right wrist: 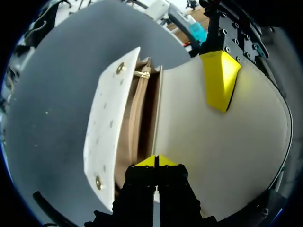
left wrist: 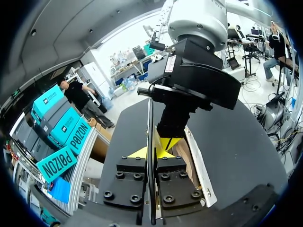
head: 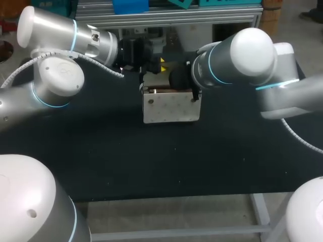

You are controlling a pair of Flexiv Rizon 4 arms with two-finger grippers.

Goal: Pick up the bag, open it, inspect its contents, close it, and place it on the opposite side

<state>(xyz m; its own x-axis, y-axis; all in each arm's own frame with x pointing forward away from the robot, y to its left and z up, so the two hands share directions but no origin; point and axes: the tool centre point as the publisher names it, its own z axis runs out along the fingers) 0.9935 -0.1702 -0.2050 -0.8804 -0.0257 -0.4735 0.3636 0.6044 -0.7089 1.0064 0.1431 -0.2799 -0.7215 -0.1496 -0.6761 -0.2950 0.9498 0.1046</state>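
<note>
1. The black worktop [head: 151, 166] carries the bag near its far middle. That puts it where both my arms can get at it at once.
2. My left arm [head: 55, 75] comes in from the left and my right arm [head: 242, 58] from the right, and they meet over the bag.
3. The bag [head: 170, 107], white with a dotted front, stands on its base with its mouth up and already open. I judge this to be the inspecting step, with closing and carrying across not yet done.
4. Its flap [right wrist: 222, 142] is folded back, away from the front wall [right wrist: 106, 137], so the tan lining [right wrist: 137, 118] shows. I can make out no contents in there.
5. My left end effector [left wrist: 151, 152] pinches the flap, one yellow tip on each face. From its own wrist the flap reads edge-on as a thin dark line, and the hold keeps it from dropping across the mouth.
6. My right end effector [right wrist: 156, 161] has its tips pressed together at the back rim of the mouth, where the flap begins. It seems to nip that edge of the bag, which I take to be steadying it against the left's pull.
7. Two brass snap studs [right wrist: 120, 68] on the front wall lie bare, ready for the flap.
</note>
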